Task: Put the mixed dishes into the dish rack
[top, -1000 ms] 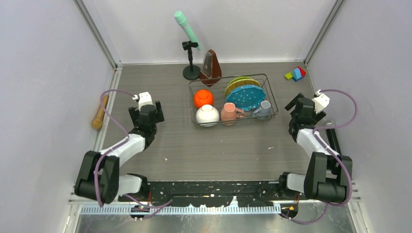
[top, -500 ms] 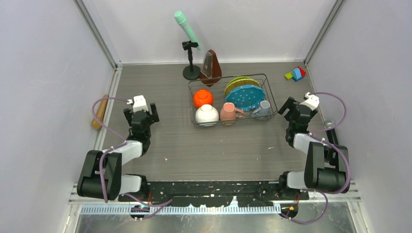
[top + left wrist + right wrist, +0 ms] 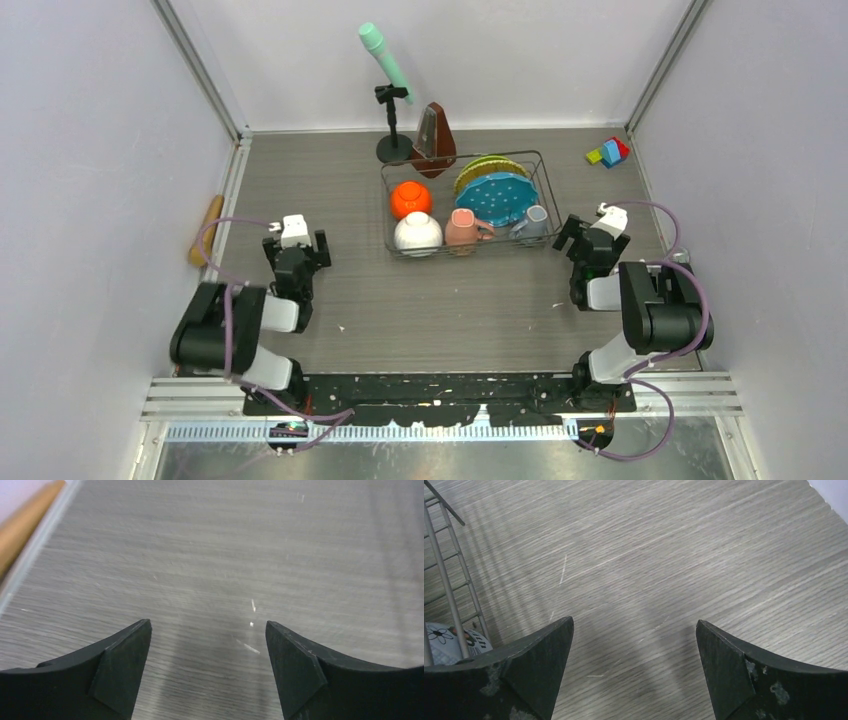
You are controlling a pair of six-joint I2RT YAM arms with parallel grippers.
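The dish rack (image 3: 385, 215) stands right of centre at the back of the table. It holds the orange bowl (image 3: 412, 199), the white bowl (image 3: 418, 233), the pink mug (image 3: 462, 229), the small white cup (image 3: 532, 224), the blue white-dotted plate (image 3: 498, 200) and, behind it, the lime-green and yellow-rimmed plates (image 3: 488, 168). My left gripper (image 3: 296, 242) is open and empty, low over bare table well left of the rack; it also shows in the left wrist view (image 3: 207, 630). My right gripper (image 3: 592, 236) is open and empty just right of the rack, as the right wrist view (image 3: 634, 625) also shows.
A brown metronome (image 3: 434, 140) and a mint-green microphone on a stand (image 3: 385, 60) stand behind the rack. A wooden rolling pin (image 3: 205, 230) lies by the left wall. Coloured blocks (image 3: 608, 152) sit at the back right. The rack's wire (image 3: 449, 580) is at the right wrist view's left edge.
Both arms have come lower, grippers staying open. The rack with its dishes now sits slightly further left.
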